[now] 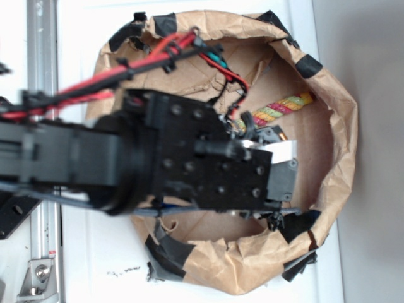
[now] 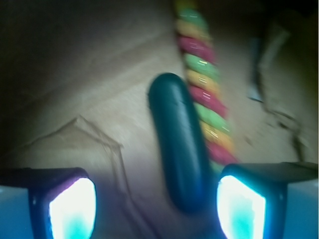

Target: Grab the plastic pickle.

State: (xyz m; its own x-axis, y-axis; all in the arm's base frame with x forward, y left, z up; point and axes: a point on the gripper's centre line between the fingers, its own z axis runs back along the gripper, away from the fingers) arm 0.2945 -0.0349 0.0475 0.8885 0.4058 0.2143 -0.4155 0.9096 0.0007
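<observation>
The plastic pickle [image 2: 180,142] is dark green and capsule-shaped and lies lengthwise on the brown paper floor. Its near end reaches in between my fingers, close to the right finger [image 2: 241,206]. The multicoloured twisted rope [image 2: 207,94] lies right beside it, touching along its right side. My gripper [image 2: 157,209] is open and holds nothing, with the left finger [image 2: 72,209] well clear of the pickle. In the exterior view the arm [image 1: 189,158] hides the pickle and the gripper; only the rope's end [image 1: 284,107] shows.
A crumpled brown paper bowl with black tape patches [image 1: 334,145] rings the work area, its wall rising on every side. Red and black cables [image 1: 145,60] run over the arm. A metal rail [image 1: 41,50] stands at the left.
</observation>
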